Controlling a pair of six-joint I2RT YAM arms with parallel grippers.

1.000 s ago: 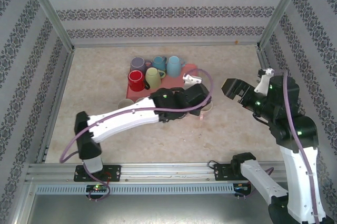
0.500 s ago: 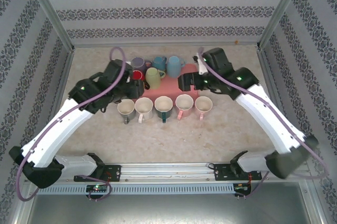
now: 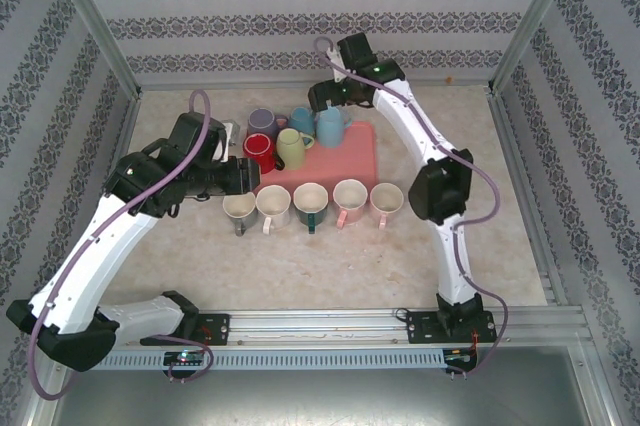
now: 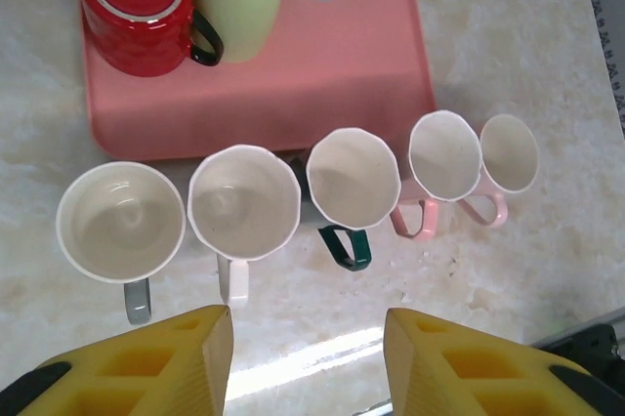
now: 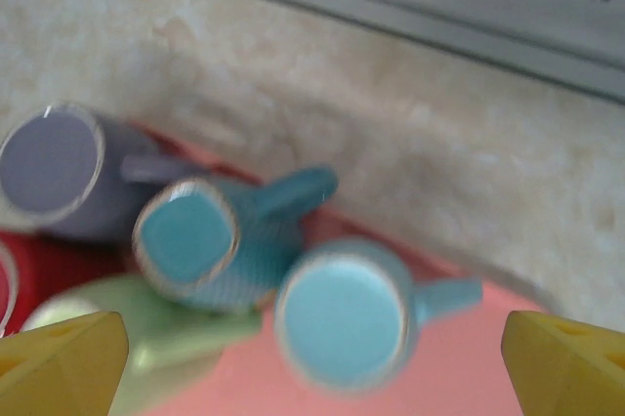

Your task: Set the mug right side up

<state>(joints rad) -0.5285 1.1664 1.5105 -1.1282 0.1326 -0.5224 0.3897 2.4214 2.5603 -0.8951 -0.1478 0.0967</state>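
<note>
Pink tray (image 3: 355, 151), worktop (image 3: 200, 266) rear: five inverted mugs (image 3: 290, 149). Right jaws released above light-blue mug (image 5: 342, 313). Left jaws released, empty, over five upright mugs (image 4: 352, 177).

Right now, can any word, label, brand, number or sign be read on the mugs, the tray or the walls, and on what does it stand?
No readable text anywhere.
The five upright mugs, the upside-down red mug and light blue mug, and the pink tray are plain.
The wallpaper bears only ornament, no letters.
</note>
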